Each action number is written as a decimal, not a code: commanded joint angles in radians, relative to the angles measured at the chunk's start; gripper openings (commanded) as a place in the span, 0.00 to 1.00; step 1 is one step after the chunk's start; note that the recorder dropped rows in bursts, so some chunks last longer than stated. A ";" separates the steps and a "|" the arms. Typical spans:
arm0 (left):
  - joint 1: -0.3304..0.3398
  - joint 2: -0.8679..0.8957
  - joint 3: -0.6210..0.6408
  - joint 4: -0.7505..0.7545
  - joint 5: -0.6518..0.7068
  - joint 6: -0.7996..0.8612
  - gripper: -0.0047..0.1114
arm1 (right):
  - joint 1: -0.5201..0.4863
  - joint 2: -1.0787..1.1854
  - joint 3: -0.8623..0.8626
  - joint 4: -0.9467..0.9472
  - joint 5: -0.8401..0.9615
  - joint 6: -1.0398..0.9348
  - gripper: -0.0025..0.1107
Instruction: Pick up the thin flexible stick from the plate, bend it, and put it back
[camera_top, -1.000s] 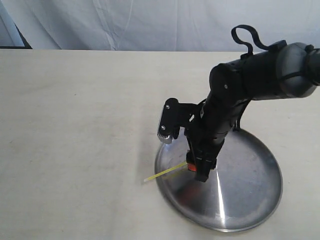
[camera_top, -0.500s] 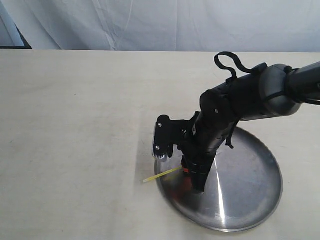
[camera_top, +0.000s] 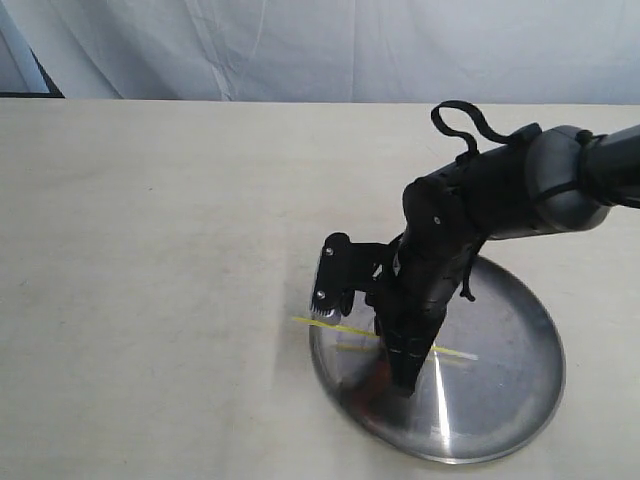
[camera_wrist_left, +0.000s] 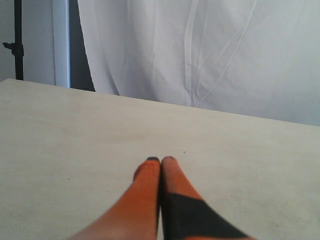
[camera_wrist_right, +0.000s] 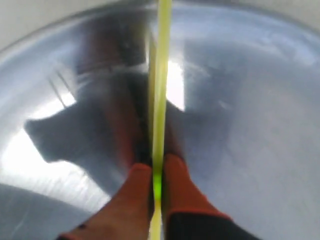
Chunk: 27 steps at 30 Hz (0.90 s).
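1. Now, your right tool (camera_top: 405, 382) is clamped on the thin flexible stick (camera_top: 345, 329). In the right wrist view, the two orange fingertips (camera_wrist_right: 135, 180) press on the yellow strand (camera_wrist_right: 161, 75) from either side.
2. The stick runs straight across the plate (camera_top: 505, 340). One end pokes out past the rim on the left of the exterior view, over the desk (camera_top: 150, 250), and its pale other end sits above the dish near the middle.
3. A faint yellow reflection shows in the metal just below the strand; you cannot tell whether the stick touches the dish.
4. The plate (camera_wrist_right: 250, 125) is shiny silver and mirrors the dark arm. A bright white glare streak (camera_top: 441, 400) crosses its near half.
5. Your left tool (camera_wrist_left: 161, 161) has its fingers pressed together with nothing between them, over bare desk (camera_wrist_left: 75, 125).
6. The desk is pale cream and matte. It carries the plate near the front right of the exterior view.
7. Behind the desk hangs a creased white curtain (camera_top: 350, 50), also seen in the left wrist view (camera_wrist_left: 200, 50), with a dark stand (camera_wrist_left: 18, 45) at its edge.
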 joint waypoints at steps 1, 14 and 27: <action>0.001 -0.004 0.004 0.004 0.002 0.003 0.04 | -0.003 -0.099 0.003 0.037 0.021 0.058 0.01; 0.001 -0.004 0.004 0.004 0.002 0.003 0.04 | -0.005 -0.342 0.003 0.120 0.177 0.353 0.01; 0.001 -0.004 0.004 -0.304 -0.455 -0.447 0.04 | -0.005 -0.599 0.341 0.317 -0.053 0.346 0.01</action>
